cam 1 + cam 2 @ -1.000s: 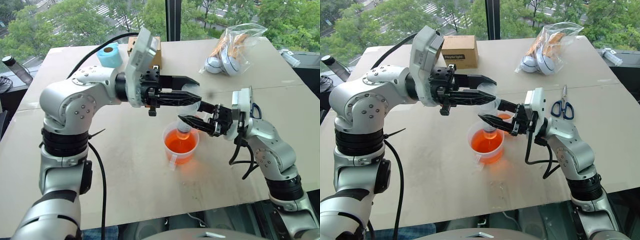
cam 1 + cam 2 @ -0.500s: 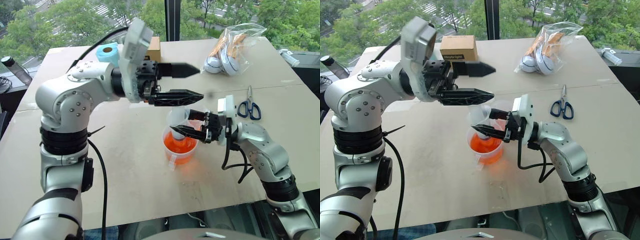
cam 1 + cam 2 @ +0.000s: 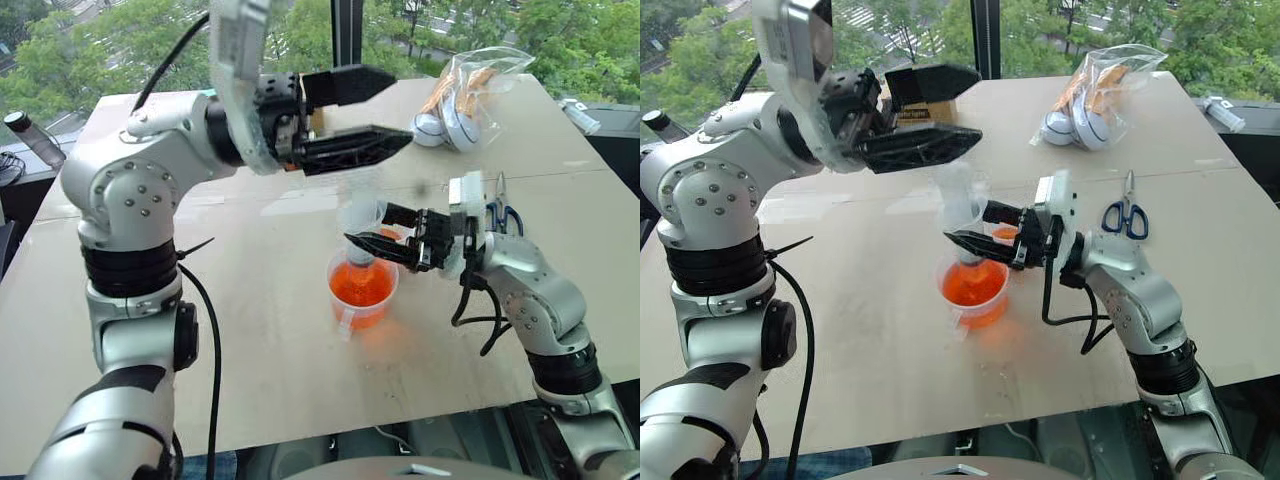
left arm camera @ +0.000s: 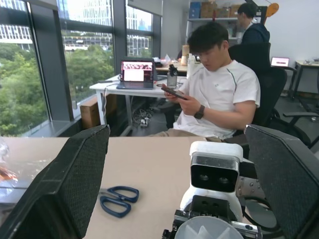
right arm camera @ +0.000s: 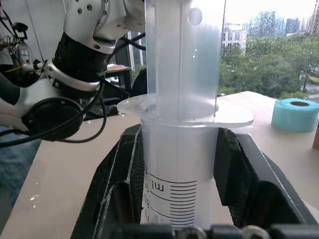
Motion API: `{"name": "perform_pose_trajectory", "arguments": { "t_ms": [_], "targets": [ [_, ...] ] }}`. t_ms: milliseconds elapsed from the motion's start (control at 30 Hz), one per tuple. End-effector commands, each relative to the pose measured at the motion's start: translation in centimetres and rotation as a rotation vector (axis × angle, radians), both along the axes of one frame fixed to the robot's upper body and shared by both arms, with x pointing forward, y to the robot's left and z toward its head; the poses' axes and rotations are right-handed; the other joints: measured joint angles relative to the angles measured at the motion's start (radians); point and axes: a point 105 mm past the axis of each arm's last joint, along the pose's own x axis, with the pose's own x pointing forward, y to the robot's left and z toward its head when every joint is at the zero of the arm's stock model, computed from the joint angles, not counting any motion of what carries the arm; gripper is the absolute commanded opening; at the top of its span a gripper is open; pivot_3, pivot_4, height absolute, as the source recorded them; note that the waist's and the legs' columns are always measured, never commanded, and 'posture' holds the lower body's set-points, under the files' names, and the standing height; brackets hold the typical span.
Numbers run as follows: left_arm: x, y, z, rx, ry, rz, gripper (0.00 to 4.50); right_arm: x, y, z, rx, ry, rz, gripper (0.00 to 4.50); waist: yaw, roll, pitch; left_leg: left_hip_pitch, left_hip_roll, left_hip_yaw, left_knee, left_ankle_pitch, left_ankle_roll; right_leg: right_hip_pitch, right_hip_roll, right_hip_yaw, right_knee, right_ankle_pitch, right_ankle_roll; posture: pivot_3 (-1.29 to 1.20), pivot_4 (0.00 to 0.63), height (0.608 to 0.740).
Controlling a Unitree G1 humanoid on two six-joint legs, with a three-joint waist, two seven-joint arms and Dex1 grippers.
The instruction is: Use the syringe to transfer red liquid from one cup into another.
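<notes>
nearby, scissors [image 3: 1124,214] lie beside the right gripper [image 3: 985,226].

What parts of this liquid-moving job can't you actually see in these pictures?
- The syringe tip: in both eye views it dips into the handled cup, hidden by the red liquid and the right pincer.
- The liquid inside the syringe: too pale to judge; in the right wrist view the fingers cover the lower barrel.
- The smaller cup: mostly hidden behind the right pincer.
- The scissors: partly covered by the right wrist.
</notes>
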Motion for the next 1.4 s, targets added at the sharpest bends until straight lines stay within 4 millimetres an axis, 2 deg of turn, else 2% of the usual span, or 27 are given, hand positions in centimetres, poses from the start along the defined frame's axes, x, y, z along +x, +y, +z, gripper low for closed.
{"name": "perform_pose_trajectory", "arguments": {
  "t_ms": [33,200,333,633,1067,1267,1400],
  "targets": [
    [0.3,1.2,3.4,-0.156,-0.043,0.041,4.41,-0.8,-0.7,3.1,0.102,-0.043,0.017,1.55,0.001,0.000,0.000,0.000,0.000,0.000,0.000,0.000,0.000,0.000,0.000,0.000,0.000,0.000,0.000,0.00,0.150,0.740],
    [1.1,1.6,4.2,-0.226,-0.032,0.080,4.41,-0.9,-1.2,4.7,0.165,-0.020,0.027,1.55,-0.001,0.000,0.000,0.000,0.000,0.000,0.000,0.000,0.000,0.000,-0.001,0.000,0.000,0.000,0.000,0.00,0.150,0.740],
    [1.4,1.5,3.7,-0.234,-0.026,0.087,4.41,-1.0,-1.6,5.6,0.186,-0.016,0.035,1.55,-0.001,0.000,0.000,0.000,0.000,0.000,0.000,0.000,0.000,0.000,-0.001,-0.001,0.000,0.000,0.000,0.00,0.150,0.740],
    [1.9,1.9,3.2,-0.234,-0.019,0.115,4.41,-1.2,-1.7,4.8,0.152,0.000,0.036,1.55,-0.001,0.000,0.000,0.000,0.000,0.000,0.000,0.000,0.000,0.000,-0.001,-0.001,0.000,0.000,0.000,0.00,0.150,0.740],
    [2.2,2.1,3.0,-0.237,-0.020,0.133,4.41,-1.1,-1.7,5.0,0.147,0.000,0.033,1.55,0.000,0.000,0.000,0.000,0.000,0.000,0.000,0.000,0.000,0.000,-0.001,-0.001,0.000,0.000,0.000,0.00,0.150,0.740],
    [2.9,2.3,3.4,-0.265,-0.023,0.168,4.41,0.4,-3.6,8.5,0.277,-0.028,-0.025,1.55,-0.001,0.000,0.000,0.000,0.000,0.000,0.000,0.000,0.000,0.000,-0.001,-0.001,0.000,0.000,0.000,0.00,0.150,0.740],
    [3.0,2.2,3.4,-0.282,-0.025,0.176,4.41,1.6,-4.8,9.4,0.322,-0.041,-0.087,1.55,0.001,0.000,0.000,0.000,0.000,-0.001,0.000,0.000,0.000,0.000,-0.001,-0.001,0.000,0.000,0.000,0.00,0.150,0.740]
  ]
}}
